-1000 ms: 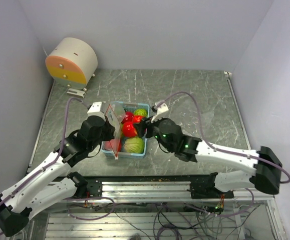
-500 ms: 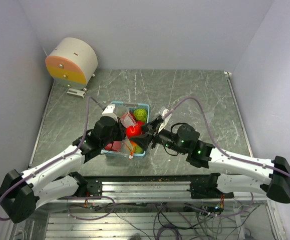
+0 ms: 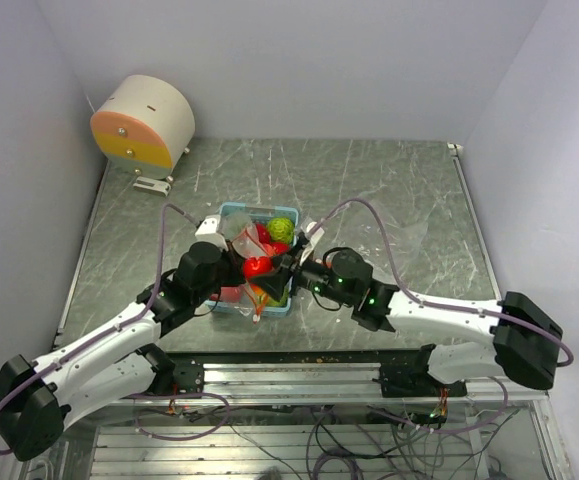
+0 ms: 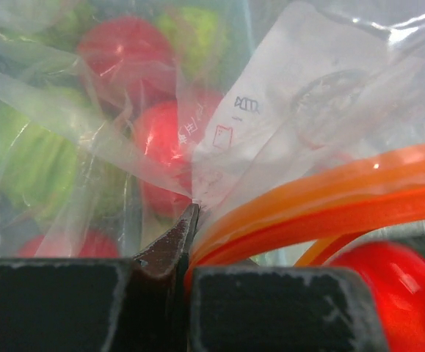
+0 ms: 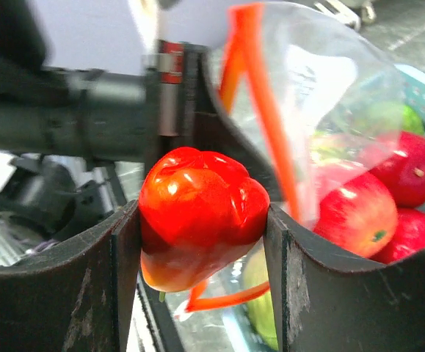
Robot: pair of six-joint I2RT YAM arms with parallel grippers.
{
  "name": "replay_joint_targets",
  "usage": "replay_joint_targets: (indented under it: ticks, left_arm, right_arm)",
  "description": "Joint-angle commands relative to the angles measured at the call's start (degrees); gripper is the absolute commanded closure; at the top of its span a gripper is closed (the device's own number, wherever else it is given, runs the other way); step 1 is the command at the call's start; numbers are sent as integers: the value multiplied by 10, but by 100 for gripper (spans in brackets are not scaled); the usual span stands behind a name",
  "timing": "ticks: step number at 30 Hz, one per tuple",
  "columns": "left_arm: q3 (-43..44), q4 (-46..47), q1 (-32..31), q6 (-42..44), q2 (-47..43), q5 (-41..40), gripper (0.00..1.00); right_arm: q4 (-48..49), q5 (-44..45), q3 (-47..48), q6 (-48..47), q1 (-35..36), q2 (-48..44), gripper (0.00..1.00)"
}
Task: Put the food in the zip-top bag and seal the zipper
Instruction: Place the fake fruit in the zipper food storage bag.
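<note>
2 grippers meet above the light blue basket [image 3: 227, 209] on the table [image 3: 399, 190].
Left gripper [image 4: 186, 220] is clamped shut on the zip-top bag [image 4: 285, 88] at its orange zipper [image 4: 329, 194]. Right gripper [image 5: 201, 220] grips 1 red fruit [image 5: 197, 198] near the bag's mouth. Other fruits [image 5: 410, 165] lie in the basket.

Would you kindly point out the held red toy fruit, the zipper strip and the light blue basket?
red toy fruit [image 5: 197, 213]: right wrist view, glossy front.
zipper strip [image 4: 329, 199]: left wrist view, orange band's middle.
light blue basket [image 3: 254, 208]: top view, far rim.
</note>
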Motion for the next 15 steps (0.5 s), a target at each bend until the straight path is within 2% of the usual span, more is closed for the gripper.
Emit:
replay_joint_targets:
  ticks: [1,5,12,15]
  left_arm:
    - [-10,18,-4,-10,-13,20,93]
    - [-11,26,-3,-13,-16,42,93]
    - [14,-29,-4,-11,-24,58,93]
    - [38,-67,-3,-8,-22,60,93]
  right_arm:
    - [57,31,-15,24,-31,51,80]
    - [75,41,0,31,-53,118,81]
    - [20,198,45,58,-52,193,80]
    - [-17,250,70,70,-51,214,75]
